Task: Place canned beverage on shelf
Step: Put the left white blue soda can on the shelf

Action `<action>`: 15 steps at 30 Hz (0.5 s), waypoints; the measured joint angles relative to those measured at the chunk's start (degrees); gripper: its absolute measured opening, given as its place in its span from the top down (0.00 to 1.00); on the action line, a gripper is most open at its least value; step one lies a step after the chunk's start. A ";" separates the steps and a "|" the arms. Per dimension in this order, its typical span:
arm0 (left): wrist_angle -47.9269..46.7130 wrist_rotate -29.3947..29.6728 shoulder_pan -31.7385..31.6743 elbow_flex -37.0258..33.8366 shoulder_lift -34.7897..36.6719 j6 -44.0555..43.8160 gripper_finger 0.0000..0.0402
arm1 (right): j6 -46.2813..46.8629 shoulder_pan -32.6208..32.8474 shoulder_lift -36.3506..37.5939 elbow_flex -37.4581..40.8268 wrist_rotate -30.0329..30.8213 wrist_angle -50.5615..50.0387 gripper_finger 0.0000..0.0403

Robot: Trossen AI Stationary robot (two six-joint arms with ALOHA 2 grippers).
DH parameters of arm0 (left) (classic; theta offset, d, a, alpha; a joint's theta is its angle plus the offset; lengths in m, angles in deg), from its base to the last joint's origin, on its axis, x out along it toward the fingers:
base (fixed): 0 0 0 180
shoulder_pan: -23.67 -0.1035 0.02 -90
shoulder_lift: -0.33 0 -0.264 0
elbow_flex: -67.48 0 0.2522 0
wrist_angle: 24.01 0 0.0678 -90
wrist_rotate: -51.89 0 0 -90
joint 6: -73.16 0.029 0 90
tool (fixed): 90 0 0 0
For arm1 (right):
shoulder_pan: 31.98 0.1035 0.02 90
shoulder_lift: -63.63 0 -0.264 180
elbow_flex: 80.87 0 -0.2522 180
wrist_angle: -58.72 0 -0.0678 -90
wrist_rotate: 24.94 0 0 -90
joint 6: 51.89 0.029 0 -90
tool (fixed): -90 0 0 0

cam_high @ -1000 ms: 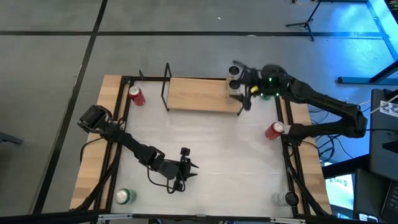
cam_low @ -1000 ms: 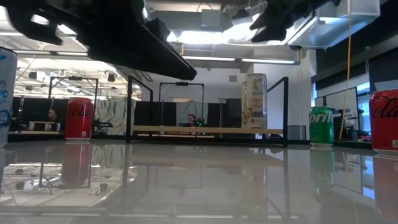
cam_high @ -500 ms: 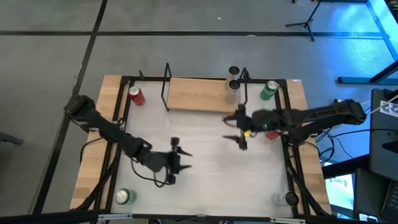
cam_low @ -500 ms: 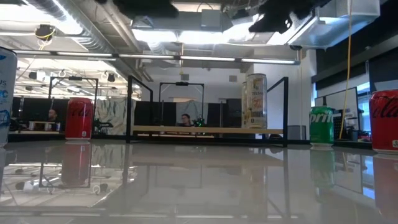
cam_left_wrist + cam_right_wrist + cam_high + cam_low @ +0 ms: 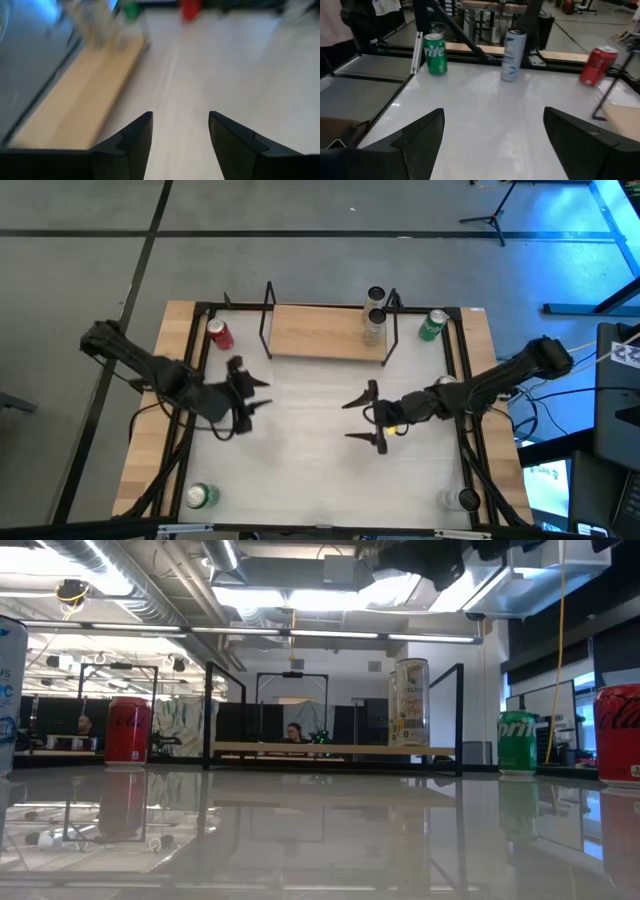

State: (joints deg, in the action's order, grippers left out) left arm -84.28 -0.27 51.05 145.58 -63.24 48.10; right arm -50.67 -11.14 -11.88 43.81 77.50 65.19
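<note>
From above, my right claw (image 5: 362, 416) hangs over the middle of the table (image 5: 300, 470), fingers spread wide and holding nothing. My left claw (image 5: 245, 395) hovers near the table's left side, partly open and also empty. The shelf (image 5: 315, 332) sits at the far edge with two pale cans (image 5: 373, 323) upright at its right end. I judge they sit there to leave room for more cans. A red can (image 5: 220, 335) waits left of the shelf, a green can (image 5: 432, 325) right of it, and a second green can (image 5: 200, 496) at the near left corner.

At table height, neither claw shows clearly, but here I see the pale cans stand level on the board.

My left wrist looks along the shelf board (image 5: 85, 90) to the left of my parted fingers (image 5: 132, 137).

My right wrist shows what the overhead cannot: the labels of the near left green can (image 5: 435, 54), a light blue can (image 5: 512, 48) and a red one (image 5: 597, 59), all well apart from my fingers.
</note>
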 joint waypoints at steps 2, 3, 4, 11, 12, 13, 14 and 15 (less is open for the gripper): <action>-10.16 -2.20 -1.08 3.68 0.01 -6.60 0.54 | -0.89 0.20 -2.24 -0.30 -0.20 3.99 0.17; -14.28 -3.82 -1.59 4.94 0.07 -9.62 0.54 | -1.17 0.20 -2.92 -0.98 -0.17 4.47 0.17; -17.79 -5.49 -2.02 5.95 0.09 -11.96 0.54 | -1.11 0.20 -3.25 -1.43 -0.21 4.44 0.17; -21.35 -7.36 -2.51 7.87 0.72 -13.93 0.54 | -1.56 0.15 -4.04 -2.69 -0.94 3.67 0.17; -20.30 -7.29 -2.56 7.87 0.72 -13.49 0.54 | -1.61 0.13 -4.04 -2.69 -0.91 3.67 0.17; -19.57 -7.21 -2.88 7.87 0.61 -12.86 0.54 | -1.65 0.14 -4.04 -2.69 -0.80 3.69 0.17; -19.50 -7.43 -3.39 7.87 0.55 -12.57 0.54 | -1.69 0.13 -4.04 -2.69 -0.37 3.65 0.17; -19.57 -7.66 -4.07 7.87 0.55 -12.70 0.53 | -1.71 0.14 -4.04 -2.69 -0.06 3.44 0.17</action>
State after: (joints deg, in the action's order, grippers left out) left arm -103.86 -7.93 46.98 153.45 -62.69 35.40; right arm -52.39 -11.00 -15.92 41.12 77.43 68.63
